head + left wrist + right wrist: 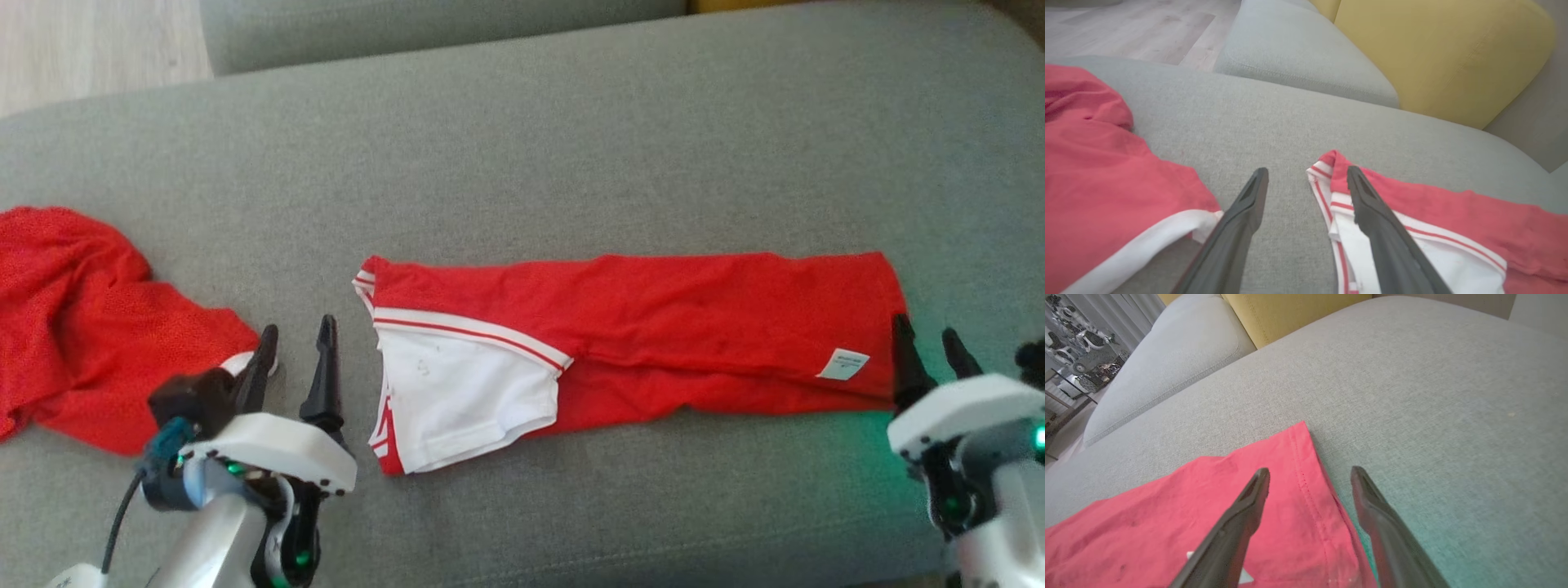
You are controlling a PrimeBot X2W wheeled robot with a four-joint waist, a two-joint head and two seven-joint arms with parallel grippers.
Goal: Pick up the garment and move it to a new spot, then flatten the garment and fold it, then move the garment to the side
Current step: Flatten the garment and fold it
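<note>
The garment (653, 318), red with white striped trim, lies folded into a long narrow strip across the grey seat cushion (571, 147), running from the middle toward the right edge and nearer the front edge than the back. A white panel (465, 392) is folded over its left end, and a small white label (842, 364) shows near its right end. The left gripper (299, 327) hovers just off that left end with its fingers spread apart and holding nothing. In the left wrist view one finger overlaps the striped trim while the other stands over bare cushion. Close on its other side a second red garment (90, 327) lies crumpled by the cushion's left edge, its white hem right beside the left gripper and crowding that side. The right gripper (924, 327) stands at the strip's right end, fingers likewise apart and empty, one over the red hem and one over grey fabric. Beyond the back edge sit another grey cushion (1298, 49) and a yellow cushion (1437, 53), with pale wooden floor (82, 41) at the far left.
</note>
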